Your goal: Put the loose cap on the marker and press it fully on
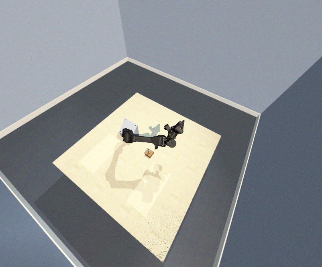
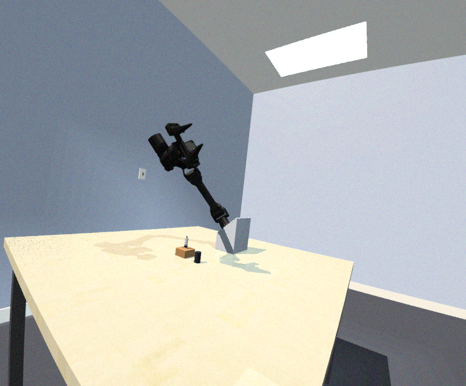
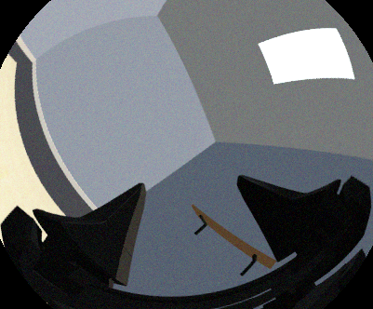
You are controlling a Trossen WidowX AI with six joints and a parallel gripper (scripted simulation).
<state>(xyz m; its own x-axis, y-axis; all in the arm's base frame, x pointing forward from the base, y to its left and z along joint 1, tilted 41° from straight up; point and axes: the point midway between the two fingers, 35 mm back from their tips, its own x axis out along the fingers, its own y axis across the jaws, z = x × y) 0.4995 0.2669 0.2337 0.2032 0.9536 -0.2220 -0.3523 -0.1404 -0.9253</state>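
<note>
Below our end effector, we see the broad, pale-yellow, flat-topped surface (image 1: 98, 161) (image 2: 208, 307). Our black, angular, two-fingered end effector (image 1: 182, 125) (image 2: 197, 136) (image 3: 193, 184) is wide open, holding nothing, raised well above it. Lower than our end effector sits the orange-brown, square holder block (image 1: 149, 154) (image 2: 185, 252), its material unclear to us. The slim, white-and-dark marker (image 1: 148, 150) (image 2: 186, 241) stands upright in it, uncapped. Also beneath our end effector's height, the small, black, cylindrical cap (image 1: 156, 146) (image 2: 197, 257) stands near the block.

The marker (image 1: 148, 150) (image 2: 186, 241) stands in the holder block (image 1: 149, 153) (image 2: 184, 252) (cap (image 1: 156, 146) (image 2: 197, 257) just beside it)
</note>
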